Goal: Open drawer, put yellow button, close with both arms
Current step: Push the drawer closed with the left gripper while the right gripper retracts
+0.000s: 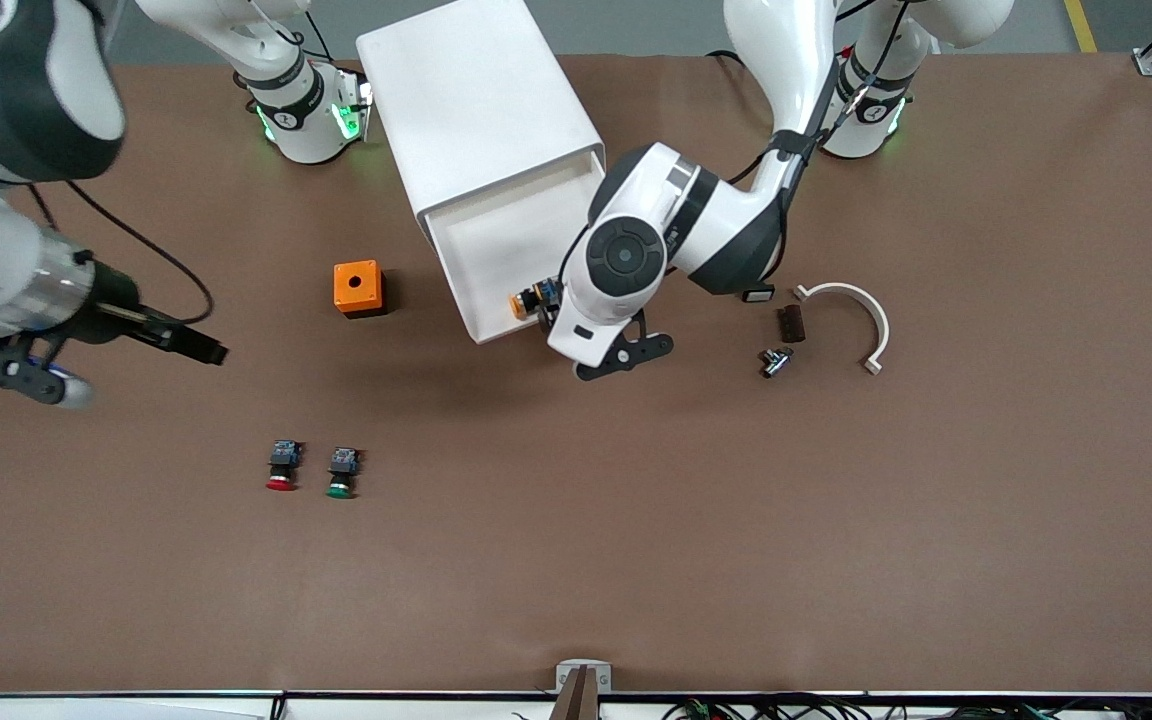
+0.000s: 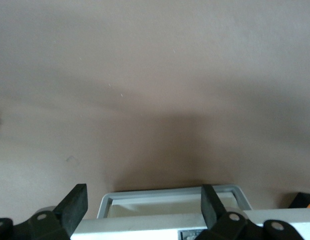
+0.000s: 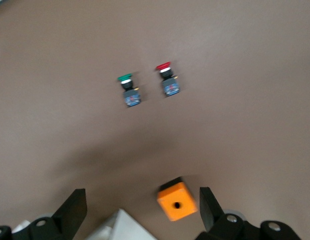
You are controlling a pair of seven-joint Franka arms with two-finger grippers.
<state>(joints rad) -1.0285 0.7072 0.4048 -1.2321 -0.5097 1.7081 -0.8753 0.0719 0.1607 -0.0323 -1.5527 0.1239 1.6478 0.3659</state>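
The white cabinet [image 1: 481,110] has its uppermost drawer [image 1: 451,275] pulled out toward the front camera. In the drawer lies the yellow button [image 1: 524,302], close to the front corner. My left arm reaches down over that front edge. In the left wrist view the left gripper [image 2: 145,200] is open, with the drawer's rim [image 2: 169,192] between its fingers and nothing held. Over the table near the right arm's end, my right gripper [image 1: 46,385] hangs open and empty, well away from the drawer.
An orange box with a hole [image 1: 358,288] stands beside the drawer. A red-capped button [image 1: 282,466] and a green-capped button [image 1: 342,472] lie nearer the front camera. Toward the left arm's end lie a white curved piece [image 1: 861,310], a dark block [image 1: 790,322] and a small metal part [image 1: 774,362].
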